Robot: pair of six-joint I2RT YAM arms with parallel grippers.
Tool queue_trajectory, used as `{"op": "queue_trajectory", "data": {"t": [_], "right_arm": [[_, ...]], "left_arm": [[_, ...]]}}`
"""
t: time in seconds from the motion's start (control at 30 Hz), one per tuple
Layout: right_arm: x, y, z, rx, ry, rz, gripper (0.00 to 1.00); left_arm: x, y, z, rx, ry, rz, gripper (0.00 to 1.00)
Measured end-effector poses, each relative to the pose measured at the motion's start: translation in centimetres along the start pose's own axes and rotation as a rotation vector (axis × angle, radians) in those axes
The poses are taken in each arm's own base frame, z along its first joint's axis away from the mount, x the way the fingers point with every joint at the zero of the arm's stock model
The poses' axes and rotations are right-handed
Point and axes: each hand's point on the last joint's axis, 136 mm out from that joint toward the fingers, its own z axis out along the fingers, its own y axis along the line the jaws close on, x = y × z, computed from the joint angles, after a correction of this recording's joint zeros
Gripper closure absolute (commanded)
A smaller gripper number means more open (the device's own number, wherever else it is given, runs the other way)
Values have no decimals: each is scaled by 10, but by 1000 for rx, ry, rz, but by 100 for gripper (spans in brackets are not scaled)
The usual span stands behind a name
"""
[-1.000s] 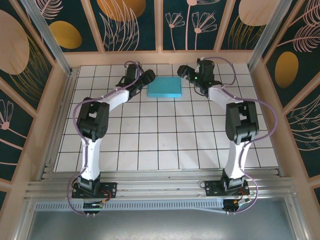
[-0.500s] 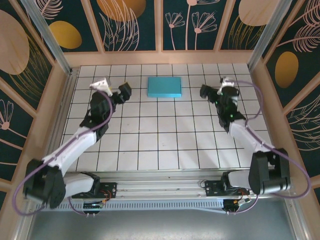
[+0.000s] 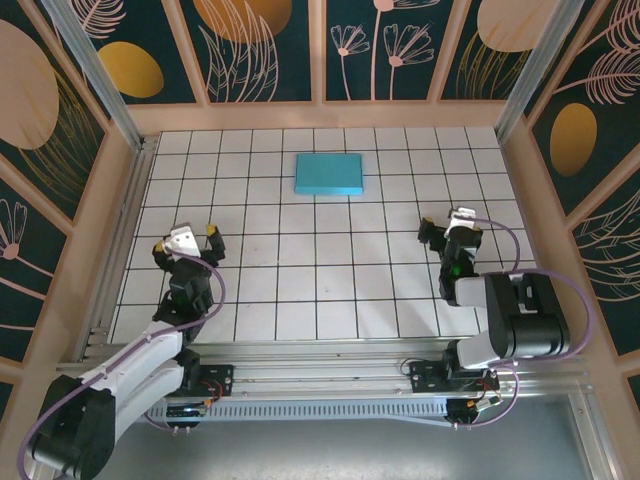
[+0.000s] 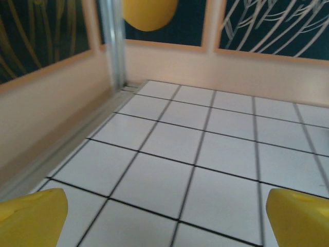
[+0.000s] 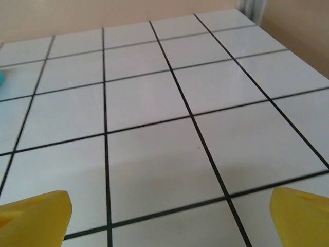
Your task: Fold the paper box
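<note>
The paper box [image 3: 329, 174] is a shallow teal rectangle lying flat on the white tiled table [image 3: 320, 260], far back near the middle. A sliver of its teal edge [image 5: 1, 78] shows at the left border of the right wrist view. My left gripper [image 3: 186, 238] hovers well above the near left tiles, far from the box, open with nothing between its yellow fingertips [image 4: 32, 218]. My right gripper [image 3: 447, 228] is over the near right tiles, also open and empty, its yellow fingertips [image 5: 303, 215] spread wide above bare tile.
A wooden rim [image 3: 320, 115] and patterned panels wall in the table on three sides. An aluminium post [image 4: 114, 43] stands in the corner ahead of the left gripper. The arm bases sit on a rail [image 3: 320, 375] at the near edge.
Both arms have pulled back from either side of the box towards the near edge, the left gripper rising a little and the right one sinking. The teal box has stayed where it was.
</note>
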Motion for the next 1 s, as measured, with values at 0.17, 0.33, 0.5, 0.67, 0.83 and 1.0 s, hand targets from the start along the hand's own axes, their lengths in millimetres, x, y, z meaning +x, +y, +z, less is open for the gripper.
{"op": "queue_trajectory", "data": {"t": [0.17,0.33,0.5,0.67,0.83,1.0], "right_arm": [[7,-18,-7,-47,-75,58,1],[-6,-10,-9,-82,-132,57,1],[-15,-2,-9,-98,-161,52,1],[-15,-2,-9,-96,-164,50,1],[-15,-2,-9,-96,-164,49,1],[-15,-2,-9,-96,-164,48,1]], "left_arm": [[14,24,4,-69,-3,20,1],[31,37,18,-63,15,16,1],[42,29,42,0,52,42,1],[43,8,75,91,44,35,1],[42,1,82,132,48,32,1],[40,0,82,139,41,29,1]]}}
